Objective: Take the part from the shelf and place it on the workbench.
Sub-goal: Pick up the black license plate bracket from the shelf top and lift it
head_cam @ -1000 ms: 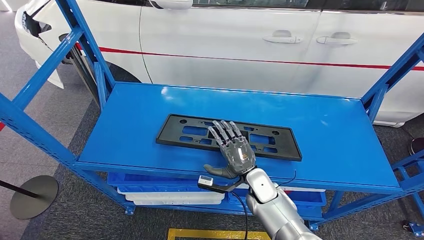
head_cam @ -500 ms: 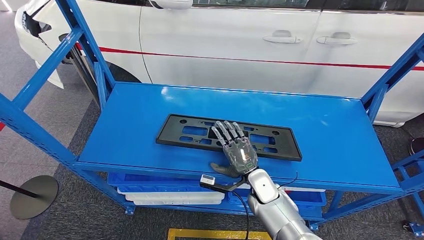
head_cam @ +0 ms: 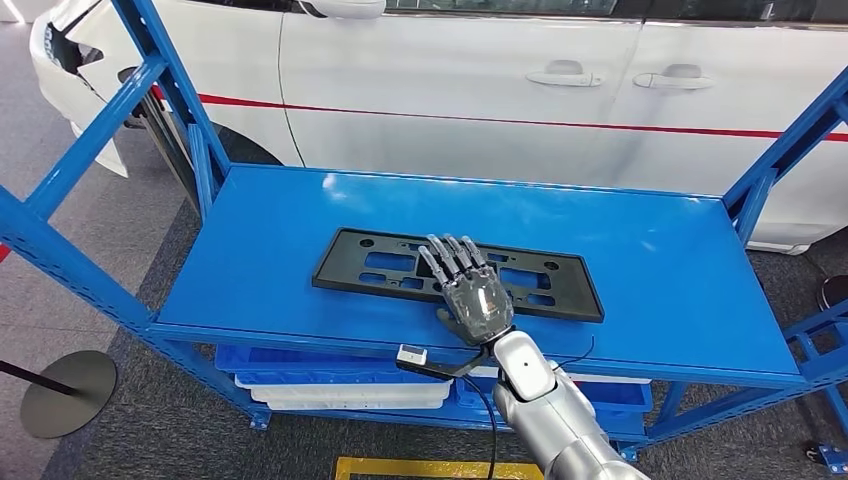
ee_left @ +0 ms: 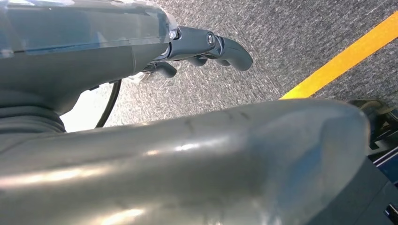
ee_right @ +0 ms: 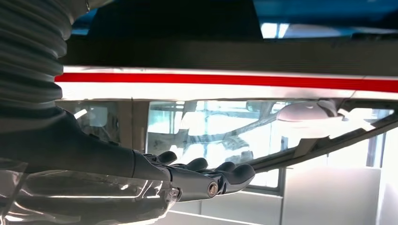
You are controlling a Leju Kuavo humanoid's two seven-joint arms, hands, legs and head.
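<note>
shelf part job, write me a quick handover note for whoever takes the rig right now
Right hand: fingers spread flat over the middle of the black part, palm down at its near edge; no grip visible yet.
Left hand: hangs by the robot's side above grey carpet, holding nothing; fingers look open, hard to be sure.
Part: a flat black frame lying on the blue shelf, long side across, near the middle.
Done: reach to the part.
Left: grip it, lift it off the shelf, carry it to the workbench and set it down.
</note>
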